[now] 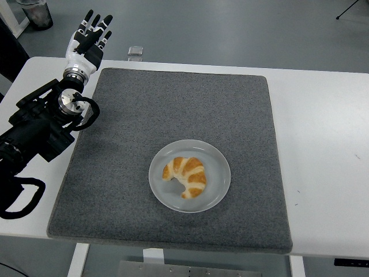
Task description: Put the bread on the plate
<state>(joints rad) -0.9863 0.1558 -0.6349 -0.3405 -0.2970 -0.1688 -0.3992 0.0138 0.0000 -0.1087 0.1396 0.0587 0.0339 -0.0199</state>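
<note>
A golden croissant (186, 175) lies on the pale round plate (214, 156), which sits on the grey mat (173, 104) a little right of centre and toward the near edge. My left hand (87, 38) is raised over the table's far left corner, well away from the plate, fingers spread straight and holding nothing. Its black forearm (40, 130) crosses the mat's left border. The right arm does not show.
The white table (323, 133) extends bare to the right of the mat. A small clear object (135, 52) sits past the table's far edge. A grey bin (34, 12) stands on the floor at top left.
</note>
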